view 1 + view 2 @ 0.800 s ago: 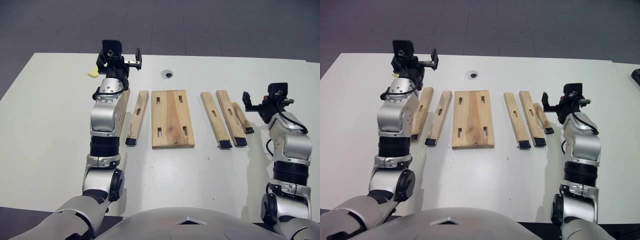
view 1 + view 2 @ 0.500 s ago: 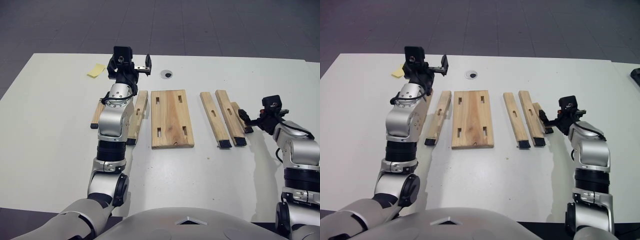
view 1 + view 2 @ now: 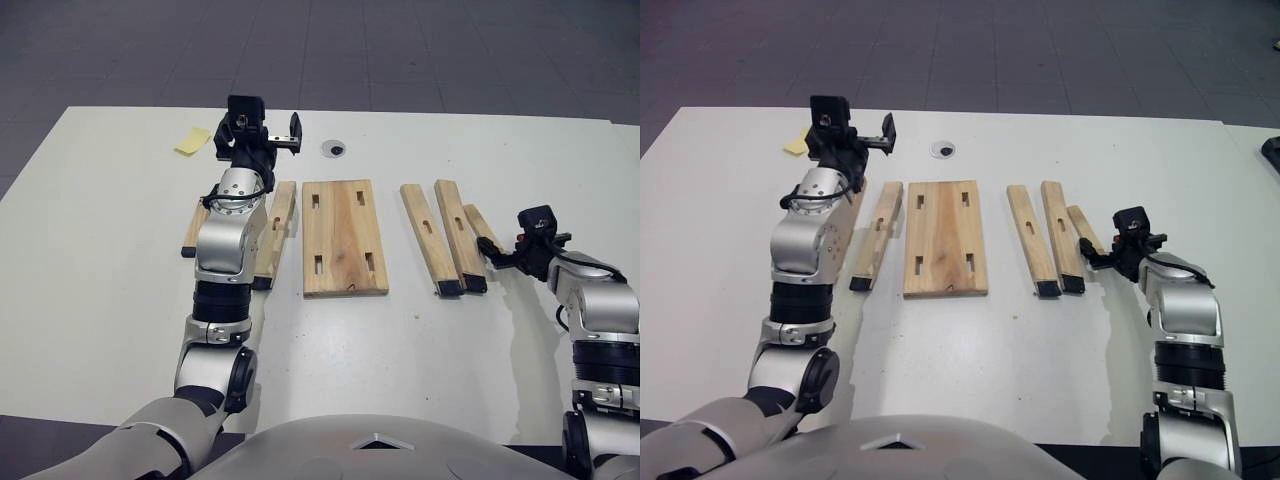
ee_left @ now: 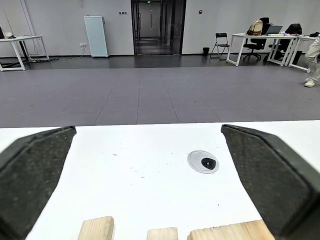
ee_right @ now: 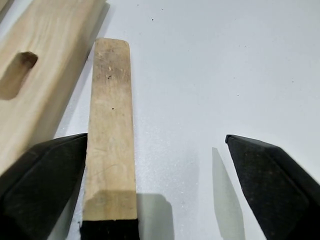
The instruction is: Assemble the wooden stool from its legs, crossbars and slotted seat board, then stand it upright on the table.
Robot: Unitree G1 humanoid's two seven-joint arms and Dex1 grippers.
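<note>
Seeing the slotted seat board (image 3: 345, 237) flat in the middle of the white surface (image 3: 100, 260), with two long bars (image 3: 274, 232) on its left and three on its right. Holding the right jaws spread wide, low by the surface, around the near end of the short crossbar (image 5: 110, 135), wood just beside one finger (image 5: 40, 185). Holding the left jaws spread wide too, up over the far ends of the left bars, pinching nothing

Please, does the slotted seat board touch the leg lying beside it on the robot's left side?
Apart. The right eye view shows a strip of bare table between the seat board and the leg.
</note>
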